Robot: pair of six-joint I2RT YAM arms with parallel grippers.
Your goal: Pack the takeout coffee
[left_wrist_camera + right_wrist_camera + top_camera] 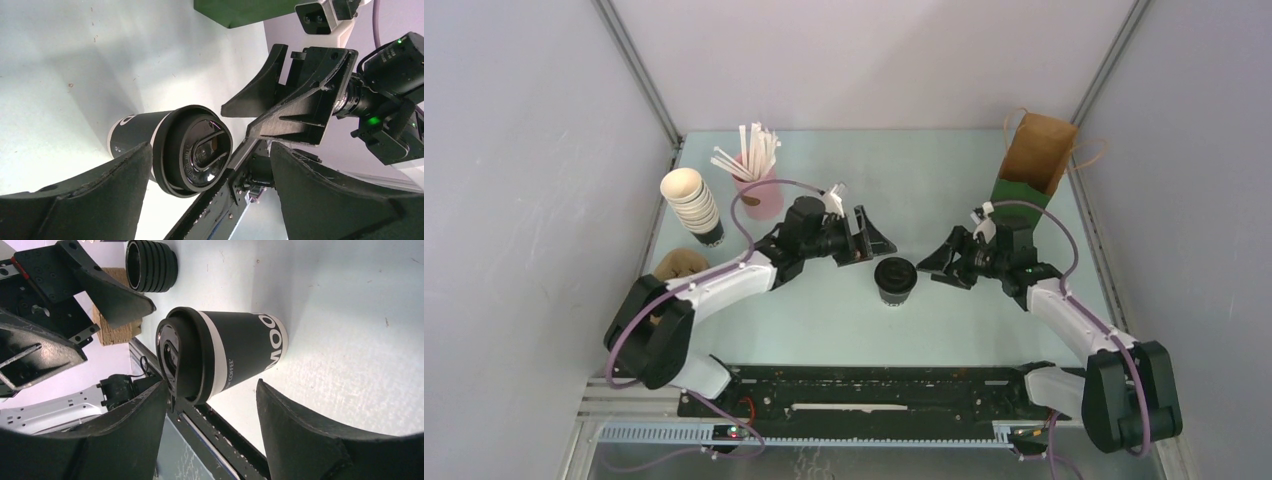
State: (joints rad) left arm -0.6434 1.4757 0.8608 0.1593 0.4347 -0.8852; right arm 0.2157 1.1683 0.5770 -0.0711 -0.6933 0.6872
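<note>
The takeout coffee [895,280], a dark paper cup with a black lid, stands upright on the table between the two arms. My left gripper [874,240] hovers open just up-left of it, nothing between its fingers. My right gripper [942,262] is open close to its right side. In the left wrist view the coffee's lid [192,150] faces the camera ahead of the open left gripper [210,195]. In the right wrist view the coffee [225,352] stands just beyond the tips of the open right gripper [212,430]. Neither gripper holds it.
A brown paper bag [1036,155] with a green base stands open at the back right. A stack of lidless cups [692,205] and a pink cup of straws [759,180] are at the back left. A stack of black lids [150,265] sits beside brown cardboard [679,265].
</note>
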